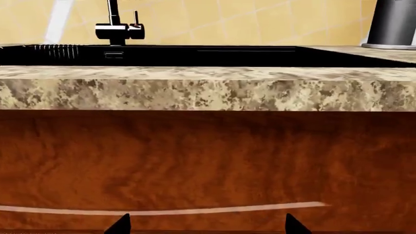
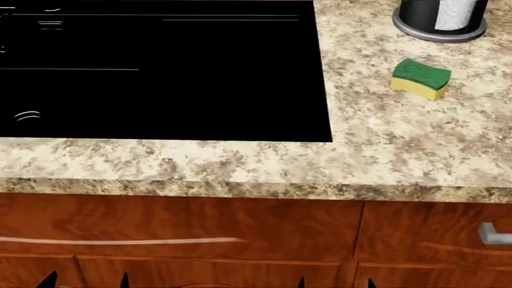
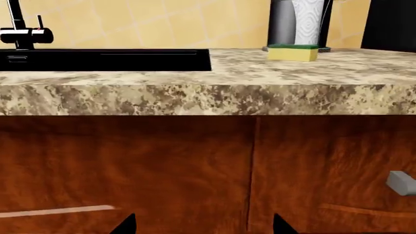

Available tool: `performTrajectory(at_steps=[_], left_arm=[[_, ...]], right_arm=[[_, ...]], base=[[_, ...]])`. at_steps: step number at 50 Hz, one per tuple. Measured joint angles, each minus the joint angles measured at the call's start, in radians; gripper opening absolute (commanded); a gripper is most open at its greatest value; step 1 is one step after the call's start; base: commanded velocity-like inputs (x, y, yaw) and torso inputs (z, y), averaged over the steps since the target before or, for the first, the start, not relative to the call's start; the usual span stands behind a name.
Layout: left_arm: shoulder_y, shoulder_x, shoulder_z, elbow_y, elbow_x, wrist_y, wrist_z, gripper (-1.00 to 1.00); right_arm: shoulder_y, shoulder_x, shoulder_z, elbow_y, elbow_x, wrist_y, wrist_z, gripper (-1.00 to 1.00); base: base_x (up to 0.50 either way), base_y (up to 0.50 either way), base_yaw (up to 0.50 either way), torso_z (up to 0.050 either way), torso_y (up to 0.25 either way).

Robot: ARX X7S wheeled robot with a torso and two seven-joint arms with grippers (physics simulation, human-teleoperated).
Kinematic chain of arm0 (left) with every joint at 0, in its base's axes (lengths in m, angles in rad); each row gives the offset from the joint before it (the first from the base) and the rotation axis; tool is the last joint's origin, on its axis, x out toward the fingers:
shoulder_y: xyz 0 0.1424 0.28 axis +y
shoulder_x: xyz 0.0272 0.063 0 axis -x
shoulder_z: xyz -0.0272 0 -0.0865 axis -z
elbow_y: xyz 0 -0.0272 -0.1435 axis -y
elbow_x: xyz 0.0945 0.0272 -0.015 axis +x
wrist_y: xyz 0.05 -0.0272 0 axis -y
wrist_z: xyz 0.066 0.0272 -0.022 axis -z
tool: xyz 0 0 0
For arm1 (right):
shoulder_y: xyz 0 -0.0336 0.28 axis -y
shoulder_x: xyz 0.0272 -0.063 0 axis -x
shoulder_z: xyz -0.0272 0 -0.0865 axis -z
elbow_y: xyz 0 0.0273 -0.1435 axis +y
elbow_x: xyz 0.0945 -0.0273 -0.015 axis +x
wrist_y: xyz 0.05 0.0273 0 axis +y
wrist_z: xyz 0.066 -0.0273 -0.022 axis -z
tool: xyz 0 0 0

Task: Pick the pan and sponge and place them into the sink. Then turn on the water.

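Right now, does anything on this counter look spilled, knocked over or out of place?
Nothing stands out. The sponge lies flat, green side up, on the countertop right of the sink, near a roll holder. No spill or damage shows. The pan is not in view.

No legible text, label, brand, number or sign is showing in any of the three views.
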Motion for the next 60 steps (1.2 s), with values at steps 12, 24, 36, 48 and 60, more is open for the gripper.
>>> performTrajectory(at_steps=[12, 24, 36, 48, 60], left_arm=[[0.003, -0.018, 0.015, 0.002, -0.023, -0.001, -0.02, 1.0], [0.005, -0.033, 0.03, 0.004, -0.04, -0.001, -0.037, 1.0], [0.0, -0.045, 0.043, 0.004, -0.054, -0.003, -0.054, 1.0], [-0.005, -0.056, 0.062, 0.005, -0.053, -0.008, -0.074, 1.0], [-0.005, -0.065, 0.078, 0.004, -0.055, 0.002, -0.089, 1.0]], right_arm=[[-0.001, 0.017, -0.018, 0.0, 0.017, -0.007, 0.021, 1.0], [0.0, 0.032, -0.035, 0.002, 0.032, -0.017, 0.034, 1.0], [0.004, 0.047, -0.052, 0.004, 0.044, -0.023, 0.046, 1.0], [0.006, 0.058, -0.066, 0.005, 0.056, -0.026, 0.058, 1.0], [0.006, 0.068, -0.079, 0.003, 0.062, -0.025, 0.071, 1.0]], base=[[0.01, -0.49, 0.0, 0.0, 0.0], [0.18, -0.36, 0.0, 0.0, 0.0], [0.23, -0.2, 0.0, 0.0, 0.0], [0.0, 0.0, 0.0, 0.0, 0.0], [0.0, 0.0, 0.0, 0.0, 0.0]])
